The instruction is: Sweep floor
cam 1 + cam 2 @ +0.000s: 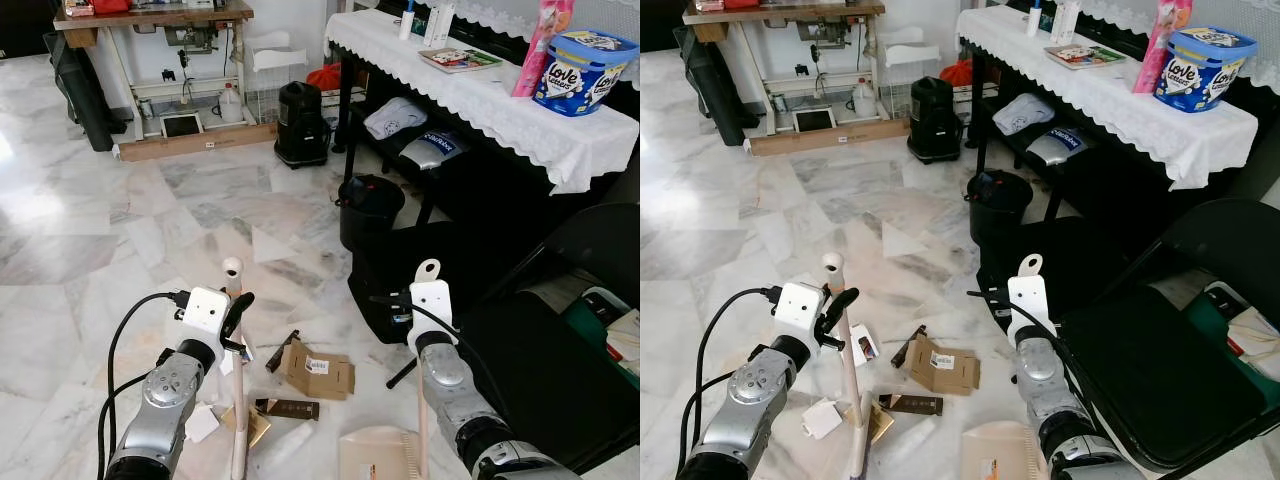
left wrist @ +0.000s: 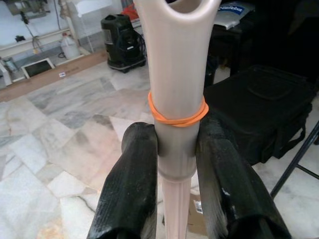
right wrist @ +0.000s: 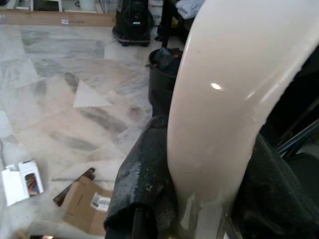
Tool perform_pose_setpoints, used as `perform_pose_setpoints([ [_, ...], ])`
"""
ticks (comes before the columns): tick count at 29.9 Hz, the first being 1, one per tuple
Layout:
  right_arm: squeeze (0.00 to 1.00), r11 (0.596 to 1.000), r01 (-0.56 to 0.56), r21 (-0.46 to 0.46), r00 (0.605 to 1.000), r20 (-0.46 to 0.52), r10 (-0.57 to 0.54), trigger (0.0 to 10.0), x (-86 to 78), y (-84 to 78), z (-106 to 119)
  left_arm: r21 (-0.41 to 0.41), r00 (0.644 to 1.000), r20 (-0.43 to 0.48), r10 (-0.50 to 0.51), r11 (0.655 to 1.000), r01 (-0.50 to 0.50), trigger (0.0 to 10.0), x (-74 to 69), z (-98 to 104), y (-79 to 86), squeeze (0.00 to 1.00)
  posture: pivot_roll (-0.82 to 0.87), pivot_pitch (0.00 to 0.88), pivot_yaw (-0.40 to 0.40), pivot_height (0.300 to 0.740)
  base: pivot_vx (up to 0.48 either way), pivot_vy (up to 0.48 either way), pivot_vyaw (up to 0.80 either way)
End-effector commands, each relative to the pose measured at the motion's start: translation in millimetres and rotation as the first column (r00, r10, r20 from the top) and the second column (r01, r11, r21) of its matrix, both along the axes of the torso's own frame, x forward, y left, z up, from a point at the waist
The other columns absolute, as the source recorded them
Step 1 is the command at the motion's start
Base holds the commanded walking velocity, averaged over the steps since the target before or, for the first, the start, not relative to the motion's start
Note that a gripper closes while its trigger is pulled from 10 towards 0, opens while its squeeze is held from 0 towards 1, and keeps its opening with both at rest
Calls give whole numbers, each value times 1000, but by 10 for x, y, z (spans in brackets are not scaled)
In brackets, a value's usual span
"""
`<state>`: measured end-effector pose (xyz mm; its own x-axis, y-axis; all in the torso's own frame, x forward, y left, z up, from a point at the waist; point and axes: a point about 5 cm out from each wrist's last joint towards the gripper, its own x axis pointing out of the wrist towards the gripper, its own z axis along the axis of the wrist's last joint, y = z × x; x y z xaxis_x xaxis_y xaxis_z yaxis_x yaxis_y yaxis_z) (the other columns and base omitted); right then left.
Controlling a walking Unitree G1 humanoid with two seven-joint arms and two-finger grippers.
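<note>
Left tool (image 2: 177, 164) is clamped on the broom handle (image 2: 177, 99), black fingers (image 2: 132, 184) pressing both sides just under an orange rubber band (image 2: 178, 115). The handle stands near upright over the marble floor (image 1: 110, 230), and its top end shows in the head view too.

Right tool (image 3: 199, 199) grips the pale dustpan handle (image 3: 219, 99), fingers wrapped tight on either side. The dustpan (image 1: 375, 452) sits on the floor just left of the right arm.

Litter lies between the two arms: a flattened cardboard box (image 1: 318, 370), a dark strip (image 1: 288, 408) beside it, a small white carton (image 3: 22, 180) and a white scrap of paper (image 1: 823, 418) near the broom's foot; the bristles are hard to make out, possibly hidden behind the left arm.

A black bin (image 1: 371, 207) stands further ahead, next to a surface with a white lace cloth (image 1: 480, 95). A black folding chair (image 1: 1170, 350) is at the right.
</note>
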<state>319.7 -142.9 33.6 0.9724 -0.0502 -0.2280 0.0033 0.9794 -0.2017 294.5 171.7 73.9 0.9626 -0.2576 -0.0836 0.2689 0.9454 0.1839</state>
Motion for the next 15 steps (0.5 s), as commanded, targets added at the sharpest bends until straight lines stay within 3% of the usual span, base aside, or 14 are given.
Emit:
perform_pose_setpoints([
  [1,0,1000,1,5,1000,2,-1,10000,41,11,37,-16,1000,16,-10,1000,10,10000,39,90,15,0,64,0,-32,740,0,0,0],
  [15,0,999,-10,34,1000,-25,10,10000,42,73,14,-34,979,-156,-130,991,127,10000,-61,-95,49,0,71,0,-32,740,0,0,0],
])
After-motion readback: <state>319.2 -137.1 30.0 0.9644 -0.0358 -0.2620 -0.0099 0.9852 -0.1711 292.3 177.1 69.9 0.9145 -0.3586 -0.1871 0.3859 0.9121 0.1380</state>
